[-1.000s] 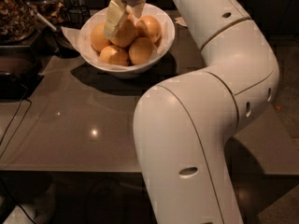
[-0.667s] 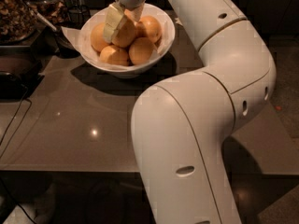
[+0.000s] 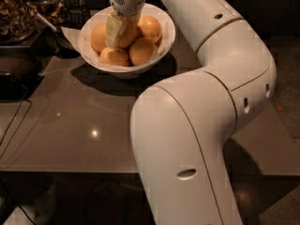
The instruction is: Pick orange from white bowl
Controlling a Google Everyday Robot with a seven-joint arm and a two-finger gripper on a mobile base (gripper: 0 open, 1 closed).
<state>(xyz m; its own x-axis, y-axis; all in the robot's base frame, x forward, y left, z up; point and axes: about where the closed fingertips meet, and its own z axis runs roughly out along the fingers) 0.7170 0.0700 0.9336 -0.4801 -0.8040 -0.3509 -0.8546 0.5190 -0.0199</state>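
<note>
The orange (image 3: 130, 35) on top of the pile sits in the middle of the white bowl (image 3: 165, 40), other oranges (image 3: 143, 51) packed round it, not yet lifted out. The gripper (image 3: 121, 28) is down inside the bowl against that top orange, though I cannot tell whether the jaws have closed on it. With the bowl at the far end of the bench (image 3: 93, 121), the lift clear of the rim looks left to do.
</note>
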